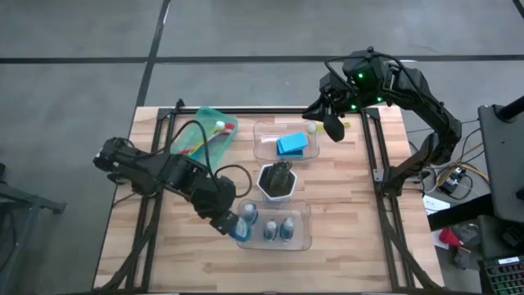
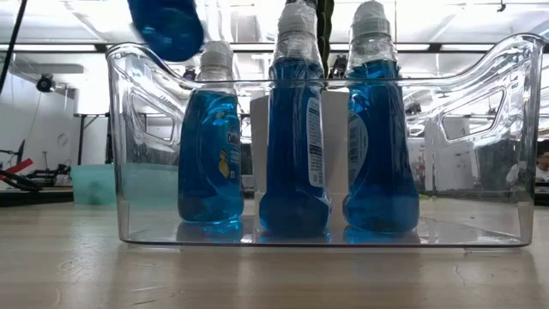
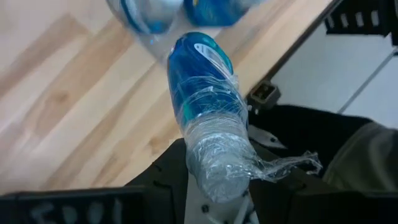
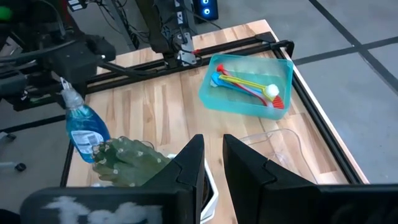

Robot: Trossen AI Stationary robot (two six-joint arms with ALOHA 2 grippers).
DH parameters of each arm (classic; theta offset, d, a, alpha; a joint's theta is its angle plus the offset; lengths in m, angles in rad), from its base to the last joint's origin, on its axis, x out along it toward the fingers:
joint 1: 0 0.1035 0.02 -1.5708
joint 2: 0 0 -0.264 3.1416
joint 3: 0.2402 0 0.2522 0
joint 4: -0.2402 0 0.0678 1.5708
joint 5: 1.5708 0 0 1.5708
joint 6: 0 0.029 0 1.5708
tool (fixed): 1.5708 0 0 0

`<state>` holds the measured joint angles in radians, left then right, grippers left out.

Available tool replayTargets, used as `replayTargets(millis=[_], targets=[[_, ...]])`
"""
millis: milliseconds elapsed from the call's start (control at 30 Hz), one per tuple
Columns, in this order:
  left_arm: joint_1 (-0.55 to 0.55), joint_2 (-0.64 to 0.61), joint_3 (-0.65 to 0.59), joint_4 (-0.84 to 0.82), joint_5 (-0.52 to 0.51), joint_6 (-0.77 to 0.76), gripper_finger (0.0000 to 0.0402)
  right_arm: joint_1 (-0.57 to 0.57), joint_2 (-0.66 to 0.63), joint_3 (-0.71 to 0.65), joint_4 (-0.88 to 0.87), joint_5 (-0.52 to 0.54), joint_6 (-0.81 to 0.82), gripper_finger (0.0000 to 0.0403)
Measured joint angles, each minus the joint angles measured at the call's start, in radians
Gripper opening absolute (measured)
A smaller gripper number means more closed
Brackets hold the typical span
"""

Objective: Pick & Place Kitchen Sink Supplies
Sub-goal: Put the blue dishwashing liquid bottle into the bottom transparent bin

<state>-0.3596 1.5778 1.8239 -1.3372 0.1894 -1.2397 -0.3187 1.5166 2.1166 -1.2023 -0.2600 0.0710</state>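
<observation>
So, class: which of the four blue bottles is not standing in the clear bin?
The bottle gripped in the left claw, tilted above the bin's left end. The other three stand upright inside it.
</observation>
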Motion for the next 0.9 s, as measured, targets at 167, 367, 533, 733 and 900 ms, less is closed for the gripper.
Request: replayTargets(millis=[167,367,533,733,900], targets=[[0.010,0.029,0.001,0.035,-0.030,0.043,0.0129,0.000,0.000,0.000,0.002,0.000,-0.004,0.0057],[0.013,0.073,0.001,0.039,0.012,0.105,0.0129,0.000,0.001,0.000,0.002,0.000,-0.003,0.0057],[0.034,0.128,0.000,0.037,0.004,0.143,0.0129,0.000,0.003,-0.001,0.008,-0.001,-0.002,0.0057],[0.055,0.205,0.000,0.042,0.025,0.189,0.0130,0.000,0.005,-0.007,0.008,-0.001,0.005,0.0057],[0.070,0.256,0.000,0.047,0.047,0.203,0.0136,0.000,0.005,-0.018,0.008,-0.002,0.012,0.0057]])
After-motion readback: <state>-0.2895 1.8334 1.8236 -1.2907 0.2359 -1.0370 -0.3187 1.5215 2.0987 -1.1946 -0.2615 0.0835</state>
